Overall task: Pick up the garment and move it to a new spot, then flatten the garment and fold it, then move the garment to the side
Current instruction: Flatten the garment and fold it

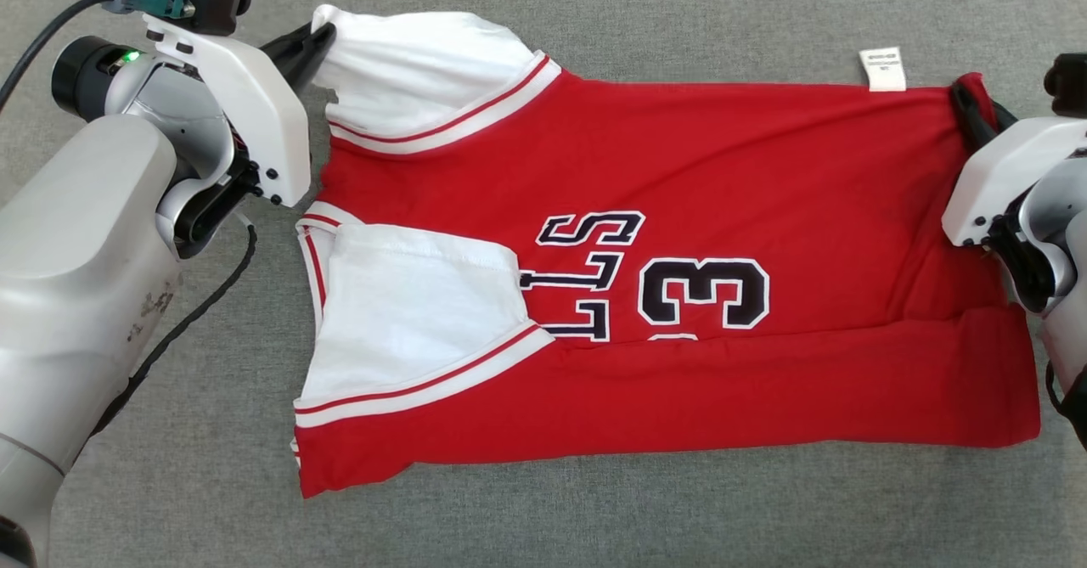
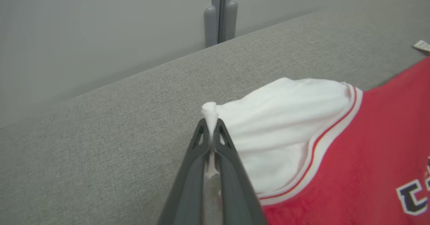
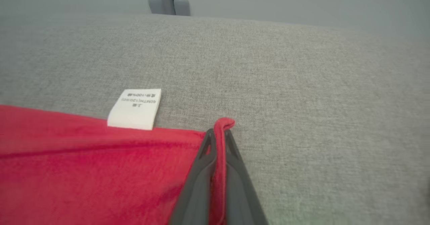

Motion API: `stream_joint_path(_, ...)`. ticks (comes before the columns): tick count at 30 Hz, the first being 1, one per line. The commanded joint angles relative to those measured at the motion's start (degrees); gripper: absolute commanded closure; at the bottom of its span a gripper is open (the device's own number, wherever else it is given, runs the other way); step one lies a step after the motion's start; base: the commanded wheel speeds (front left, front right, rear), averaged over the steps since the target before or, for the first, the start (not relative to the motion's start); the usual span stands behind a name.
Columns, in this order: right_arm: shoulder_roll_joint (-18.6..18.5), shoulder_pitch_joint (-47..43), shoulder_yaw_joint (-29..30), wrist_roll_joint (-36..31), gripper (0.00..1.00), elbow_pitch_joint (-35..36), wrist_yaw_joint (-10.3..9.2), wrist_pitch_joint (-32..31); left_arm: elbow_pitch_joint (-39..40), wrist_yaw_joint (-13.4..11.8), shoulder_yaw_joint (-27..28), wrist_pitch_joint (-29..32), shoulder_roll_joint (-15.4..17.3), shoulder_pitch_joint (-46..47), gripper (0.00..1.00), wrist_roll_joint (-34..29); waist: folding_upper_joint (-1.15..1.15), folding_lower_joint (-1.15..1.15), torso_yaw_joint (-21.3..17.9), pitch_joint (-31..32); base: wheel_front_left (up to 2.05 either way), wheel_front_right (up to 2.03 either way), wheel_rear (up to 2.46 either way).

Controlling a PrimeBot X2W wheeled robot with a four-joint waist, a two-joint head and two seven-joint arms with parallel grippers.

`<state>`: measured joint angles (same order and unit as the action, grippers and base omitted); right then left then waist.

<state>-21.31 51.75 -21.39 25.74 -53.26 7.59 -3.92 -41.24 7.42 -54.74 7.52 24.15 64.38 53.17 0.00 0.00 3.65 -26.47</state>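
The garment is a red jersey with white sleeves and dark lettering, lying on the grey fabric surface with its near long edge folded up over the body. My left gripper is shut on the tip of the far white sleeve; the white cloth sticks out between its fingertips. My right gripper is shut on the far hem corner of the red cloth, a red fold pinched between its fingers.
A white care label, also seen as label, sticks out from the far edge. The grey surface extends around the jersey. A grey wall with a vertical post stands beyond the surface's far edge.
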Motion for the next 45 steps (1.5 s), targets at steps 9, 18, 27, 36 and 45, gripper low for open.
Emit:
stream_joint_path(9,-1.0,1.8,-1.0,4.3,1.0,0.3,-0.16,3.9,-4.1,-0.3,0.9,-4.5,-0.4,2.6,1.0,-0.2,0.0,0.0,-0.1,-0.9,0.0,0.0,0.0)
stream_joint_path(18,-1.2,2.3,-3.7,8.3,1.0,2.2,-0.16,11.2,-8.2,-1.5,2.2,-13.3,-2.8,4.6,1.0,-1.7,0.0,0.0,0.3,-1.6,0.0,0.0,0.0)
stream_joint_path(27,-4.1,0.0,-8.3,12.6,1.0,3.3,-0.16,17.5,-12.1,-0.4,1.0,-16.3,-4.6,3.1,1.0,-1.1,0.0,0.0,1.3,0.3,0.0,0.0,0.0)
stream_joint_path(36,-7.3,-6.5,-11.6,18.0,1.0,7.4,-0.15,19.2,-5.9,0.0,-0.7,-15.2,-2.4,-2.2,1.0,3.1,0.0,0.0,2.6,5.3,0.0,0.0,0.0)
stream_joint_path(45,-11.7,-14.3,-8.3,16.9,1.0,18.5,-0.15,19.2,7.2,0.1,-3.0,-11.8,4.2,-9.6,1.0,7.7,0.0,0.0,4.9,9.5,0.0,0.0,0.0)
